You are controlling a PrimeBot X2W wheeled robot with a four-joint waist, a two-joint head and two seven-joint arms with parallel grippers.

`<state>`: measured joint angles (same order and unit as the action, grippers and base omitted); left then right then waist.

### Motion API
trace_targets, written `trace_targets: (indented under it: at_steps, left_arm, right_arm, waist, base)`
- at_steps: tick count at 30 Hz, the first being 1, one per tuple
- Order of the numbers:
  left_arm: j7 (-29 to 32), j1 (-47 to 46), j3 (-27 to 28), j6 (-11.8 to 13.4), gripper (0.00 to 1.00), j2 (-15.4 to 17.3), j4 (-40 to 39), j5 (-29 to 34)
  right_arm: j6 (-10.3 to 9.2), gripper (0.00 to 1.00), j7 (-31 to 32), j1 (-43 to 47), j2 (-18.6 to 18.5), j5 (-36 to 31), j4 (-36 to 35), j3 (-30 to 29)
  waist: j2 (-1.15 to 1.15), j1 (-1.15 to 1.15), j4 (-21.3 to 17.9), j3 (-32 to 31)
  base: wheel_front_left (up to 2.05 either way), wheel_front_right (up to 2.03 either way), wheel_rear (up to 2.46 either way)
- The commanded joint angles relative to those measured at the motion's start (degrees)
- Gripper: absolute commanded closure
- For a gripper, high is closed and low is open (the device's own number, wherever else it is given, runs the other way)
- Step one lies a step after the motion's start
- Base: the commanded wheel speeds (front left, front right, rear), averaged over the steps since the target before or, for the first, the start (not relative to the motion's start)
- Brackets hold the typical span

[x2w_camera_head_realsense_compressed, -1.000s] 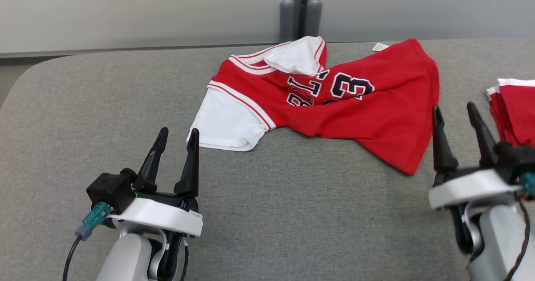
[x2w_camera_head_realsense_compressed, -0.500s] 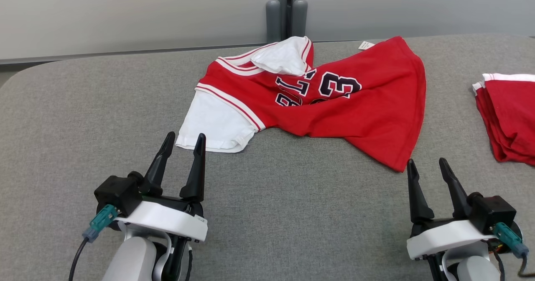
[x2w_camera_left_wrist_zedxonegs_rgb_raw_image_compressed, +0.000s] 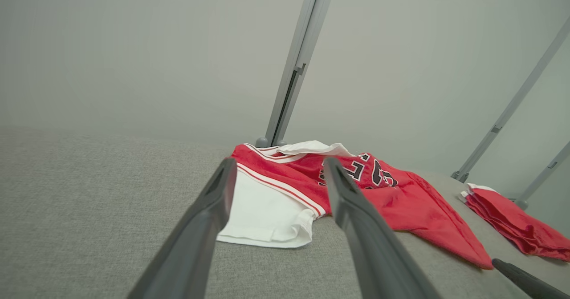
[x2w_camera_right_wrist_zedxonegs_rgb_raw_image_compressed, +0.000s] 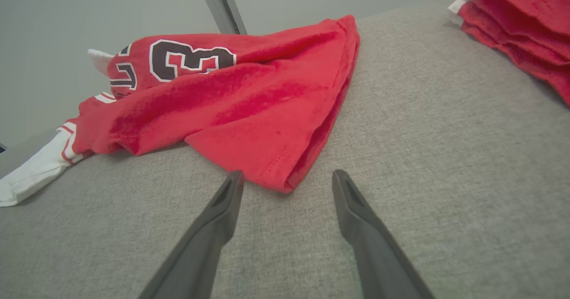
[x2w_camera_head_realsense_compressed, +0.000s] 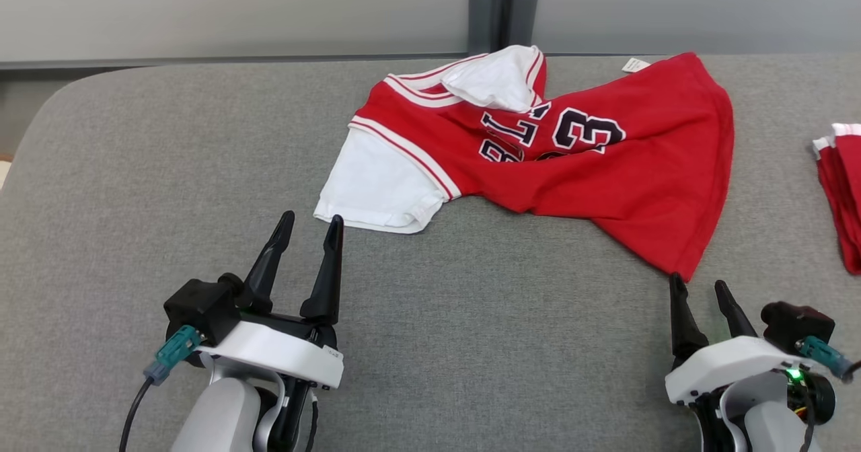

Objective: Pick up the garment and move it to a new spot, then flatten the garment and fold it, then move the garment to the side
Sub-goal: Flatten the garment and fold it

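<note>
The left hand (x2w_camera_head_realsense_compressed: 312,216) and right hand (x2w_camera_head_realsense_compressed: 697,279) stand open and empty, low in frame. The garment (x2w_camera_head_realsense_compressed: 605,163) lies crumpled at upper centre on the tabletop (x2w_camera_head_realsense_compressed: 168,136); pinching a single layer may drag it twisted.

You have bright, soft, even light from overhead; the shirt (x2w_camera_head_realsense_compressed: 605,169) casts just a thin, dim shadow on the table (x2w_camera_head_realsense_compressed: 471,344). Your head view is sharp. In the wrist views the near fingers (x2w_camera_left_wrist_zedxonegs_rgb_raw_image_compressed: 196,236) blur and the posts (x2w_camera_left_wrist_zedxonegs_rgb_raw_image_compressed: 294,67) lean at the edges.

The left end effector (x2w_camera_head_realsense_compressed: 311,218) and right end effector (x2w_camera_head_realsense_compressed: 697,281) share dark tapered fingers (x2w_camera_head_realsense_compressed: 326,270), white collars (x2w_camera_head_realsense_compressed: 269,354), teal connectors (x2w_camera_head_realsense_compressed: 173,351).
</note>
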<state>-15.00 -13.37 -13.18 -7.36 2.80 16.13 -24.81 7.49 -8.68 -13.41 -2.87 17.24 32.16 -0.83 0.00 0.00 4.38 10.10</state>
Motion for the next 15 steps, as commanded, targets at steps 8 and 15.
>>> trace_targets:
  at_steps: [8,15]
  left_arm:
    - [-0.26,-1.95,-0.55,-0.19,0.00,0.22,-0.33,-0.94]
    - [-0.26,-2.34,-0.10,-0.20,0.00,0.20,-0.51,-0.89]
  right_arm:
    - [0.00,0.00,0.64,-5.66,-0.05,5.51,7.28,-0.68]
    - [0.01,1.00,-0.71,-7.42,0.11,7.23,9.69,3.48]
  waist:
    - [0.00,0.00,2.58,2.62]
    - [0.00,0.00,2.84,3.03]
  base:
    - [0.00,0.00,0.00]
    - [0.00,0.00,0.00]
